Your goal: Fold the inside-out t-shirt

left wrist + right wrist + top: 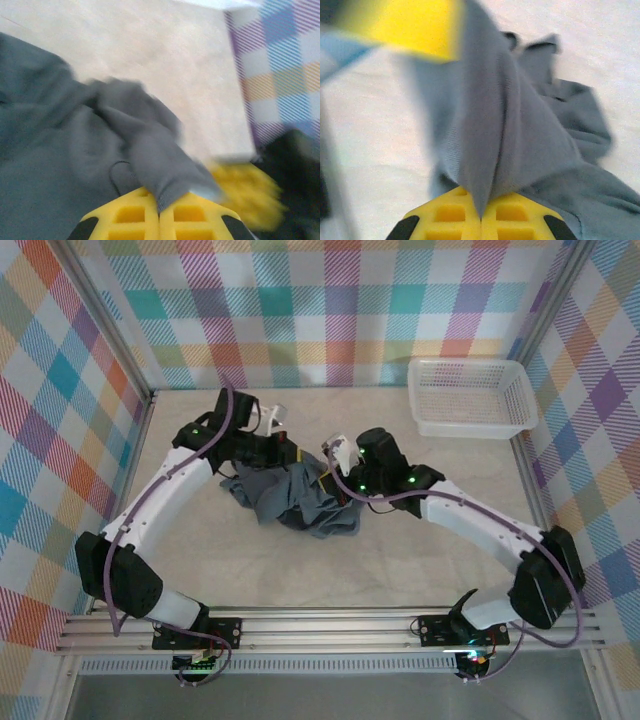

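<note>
T-shirt (290, 498): soft matt cloth, creased. Basket (465, 398): plastic mesh. Table (420, 570): smooth, matt. Rail (330, 625): bare metal.

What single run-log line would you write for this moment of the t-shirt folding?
grey t-shirt: bunched, unfolded | left pincer: shut on grey t-shirt | right pincer: shut on grey t-shirt

A white plastic mesh basket (468, 397) stands upright at the far right corner of the desk (400, 570), its open top facing up. It sits near the right wall and just in front of the back wall. The desk is a pale beige, faintly marbled surface. Plaid cloth (330, 300) in checks of teal, orange, pink, purple and yellow covers the back wall and both side walls. Silver metal posts (105, 325) run up the corners, and a slotted aluminium rail (330, 630) spans the desk's near edge.
</note>
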`<action>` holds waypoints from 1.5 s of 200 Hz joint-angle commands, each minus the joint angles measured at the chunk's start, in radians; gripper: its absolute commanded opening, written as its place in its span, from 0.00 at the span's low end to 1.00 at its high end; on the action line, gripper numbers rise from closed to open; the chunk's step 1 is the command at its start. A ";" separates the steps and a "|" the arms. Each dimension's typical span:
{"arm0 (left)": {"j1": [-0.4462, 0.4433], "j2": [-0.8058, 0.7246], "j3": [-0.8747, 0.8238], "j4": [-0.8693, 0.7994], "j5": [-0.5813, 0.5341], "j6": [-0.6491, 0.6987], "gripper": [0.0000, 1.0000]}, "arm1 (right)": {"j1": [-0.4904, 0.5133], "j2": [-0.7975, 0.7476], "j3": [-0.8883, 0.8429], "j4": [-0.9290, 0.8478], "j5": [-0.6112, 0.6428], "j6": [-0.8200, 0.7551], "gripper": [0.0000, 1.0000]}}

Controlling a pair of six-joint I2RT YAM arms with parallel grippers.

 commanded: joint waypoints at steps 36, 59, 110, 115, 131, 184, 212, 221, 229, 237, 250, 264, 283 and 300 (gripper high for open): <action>0.048 0.053 -0.162 0.247 -0.136 0.015 0.23 | -0.087 -0.106 -0.021 0.180 -0.329 0.317 0.00; 0.048 -0.081 -0.203 0.216 -0.201 -0.005 0.38 | -0.116 -0.053 0.019 0.106 -0.282 0.328 0.00; -0.042 -0.352 -0.354 0.212 -0.148 -0.006 0.47 | -0.124 0.034 0.063 0.099 -0.327 0.354 0.00; -0.070 -0.357 -0.360 0.217 -0.152 0.019 0.47 | -0.124 0.041 0.066 0.102 -0.332 0.358 0.00; -0.160 -0.354 -0.363 0.230 -0.214 0.082 0.50 | -0.124 0.056 0.080 0.098 -0.349 0.362 0.00; -0.211 -0.229 -0.331 0.317 -0.346 0.113 0.63 | -0.124 0.072 0.114 0.063 -0.437 0.356 0.00; -0.194 -0.242 -0.305 0.366 -0.359 0.029 0.46 | -0.124 0.072 0.113 0.026 -0.425 0.349 0.00; -0.187 -0.252 -0.309 0.391 -0.330 0.003 0.42 | -0.124 0.076 0.113 0.011 -0.419 0.342 0.00; -0.185 -0.258 -0.314 0.402 -0.311 -0.007 0.34 | -0.124 0.080 0.112 0.003 -0.421 0.338 0.00; -0.184 -0.257 -0.310 0.395 -0.297 -0.009 0.22 | -0.124 0.084 0.111 0.001 -0.427 0.339 0.00; -0.180 -0.254 -0.298 0.365 -0.274 -0.012 0.00 | -0.124 0.092 0.114 0.003 -0.436 0.339 0.00; -0.175 -0.261 -0.282 0.339 -0.246 -0.025 0.00 | -0.125 0.100 0.123 -0.027 -0.408 0.329 0.00; -0.148 -0.270 -0.235 0.279 -0.196 -0.073 0.00 | -0.147 0.118 0.122 -0.115 -0.291 0.281 0.00; -0.093 -0.220 -0.134 0.127 -0.134 -0.121 0.00 | -0.227 0.148 0.053 -0.117 -0.283 0.216 0.00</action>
